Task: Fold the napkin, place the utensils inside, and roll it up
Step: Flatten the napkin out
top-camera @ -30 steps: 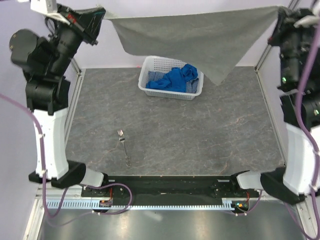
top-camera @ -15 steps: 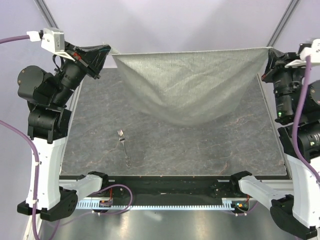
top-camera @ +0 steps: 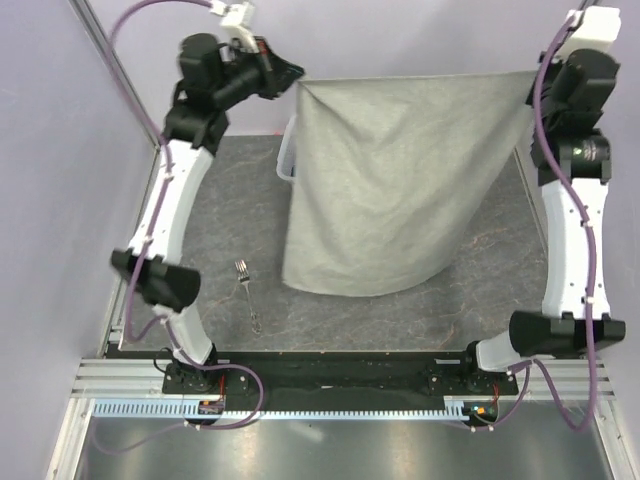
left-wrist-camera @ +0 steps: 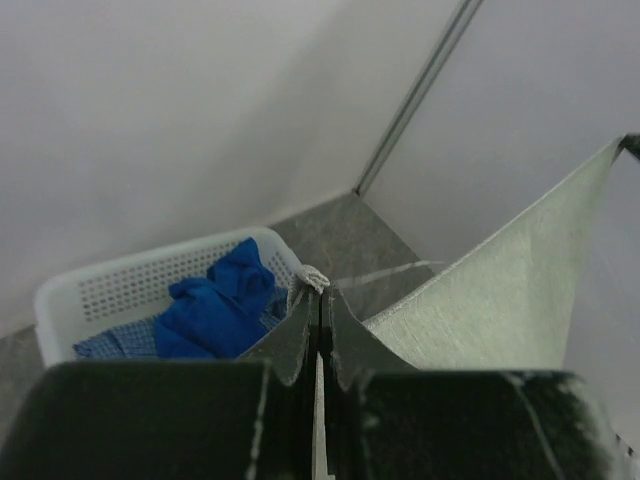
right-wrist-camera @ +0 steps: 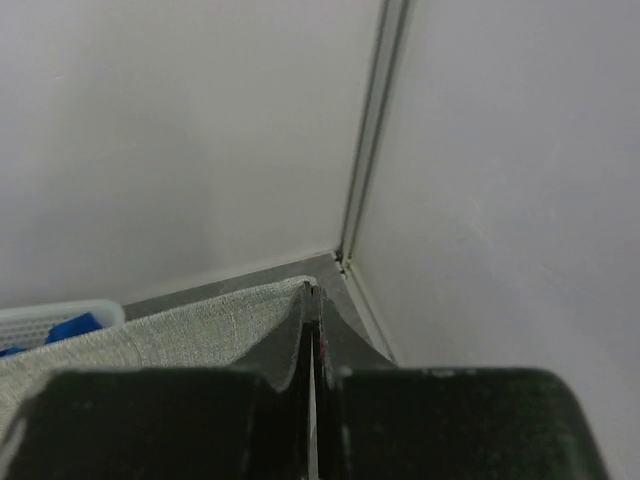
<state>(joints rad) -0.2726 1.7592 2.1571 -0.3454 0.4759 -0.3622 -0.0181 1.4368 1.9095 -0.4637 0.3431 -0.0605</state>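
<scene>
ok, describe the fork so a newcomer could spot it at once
On the dark marbled table, look toward the near edge, left of the hanging grey napkin. The fork lies there flat and alone, tines pointing away from the near edge. It is the only small silver metal thing on it.

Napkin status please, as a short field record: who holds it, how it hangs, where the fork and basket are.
napkin: hanging spread between both arms, unfolded
left gripper: shut on one top corner
right gripper: shut on the other top corner
fork: flat on the table, left of the napkin's lower edge
basket: behind the napkin, blue cloths inside
</scene>
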